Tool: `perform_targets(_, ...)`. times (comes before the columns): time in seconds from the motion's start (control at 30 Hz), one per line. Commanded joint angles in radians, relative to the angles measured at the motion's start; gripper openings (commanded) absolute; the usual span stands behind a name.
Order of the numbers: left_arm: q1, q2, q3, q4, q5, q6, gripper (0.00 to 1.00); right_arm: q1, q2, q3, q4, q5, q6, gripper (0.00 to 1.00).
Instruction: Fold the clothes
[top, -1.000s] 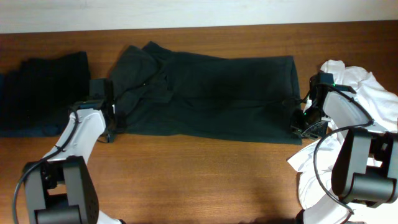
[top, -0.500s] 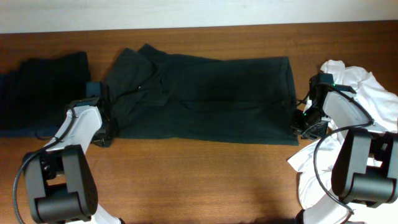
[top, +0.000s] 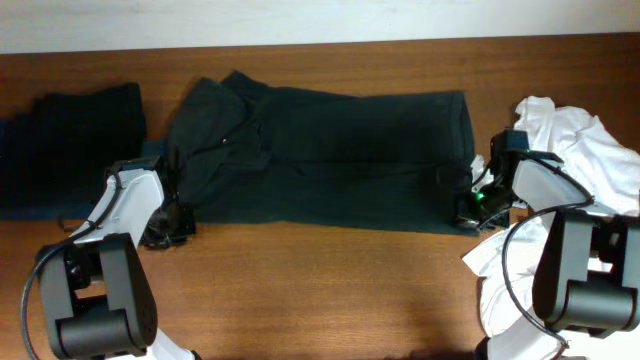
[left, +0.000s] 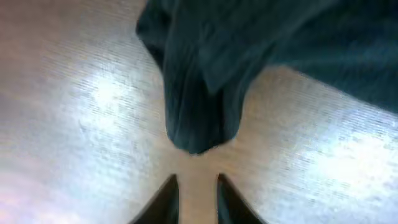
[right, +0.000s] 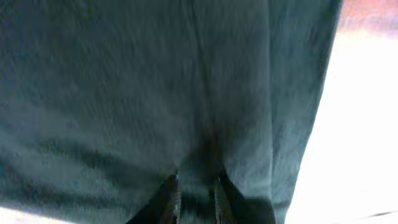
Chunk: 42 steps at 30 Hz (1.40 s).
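A dark green garment (top: 330, 150) lies spread flat across the middle of the wooden table. My left gripper (top: 168, 225) sits on bare wood just off its lower left corner. In the left wrist view the fingers (left: 194, 186) are close together with only wood between them, and a rounded fold of the garment (left: 193, 106) lies just ahead, apart from them. My right gripper (top: 468, 203) is at the garment's lower right hem. In the right wrist view its fingers (right: 194, 186) are parted over the dark cloth (right: 124, 93).
A stack of dark navy clothes (top: 70, 150) lies at the left edge of the table. A pile of white clothes (top: 585, 150) lies at the right, reaching down to the front right (top: 505, 290), and shows beside the hem in the right wrist view (right: 367, 124).
The garment slid a little to the left. My left gripper came off its corner and moved down onto bare wood. My right gripper moved left along with the hem.
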Motion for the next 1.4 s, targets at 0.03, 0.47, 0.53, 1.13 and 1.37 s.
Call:
perform_targets(0.03,0.004,-0.023,0.005,-0.156,0.02,-0.035,0.06,0.005,0.025,-0.074,-0.161,0.216,0.148,0.16)
perform_targets(0.47,0.0,-0.219,0.005,0.232,0.345,0.012,0.53,0.004,0.023,-0.073,-0.258,0.238,0.273,0.23)
perform_targets(0.53,-0.006,-0.107,0.005,0.237,0.401,0.012,0.53,0.004,0.023,-0.073,-0.247,0.238,0.273,0.23)
perform_targets(1.13,-0.033,-0.182,-0.061,0.14,0.272,-0.025,0.64,0.004,0.023,-0.053,-0.237,0.239,0.262,0.23)
perform_targets(1.37,-0.033,-0.007,-0.061,0.386,0.108,-0.025,0.68,0.004,0.023,-0.053,-0.237,0.238,0.261,0.23)
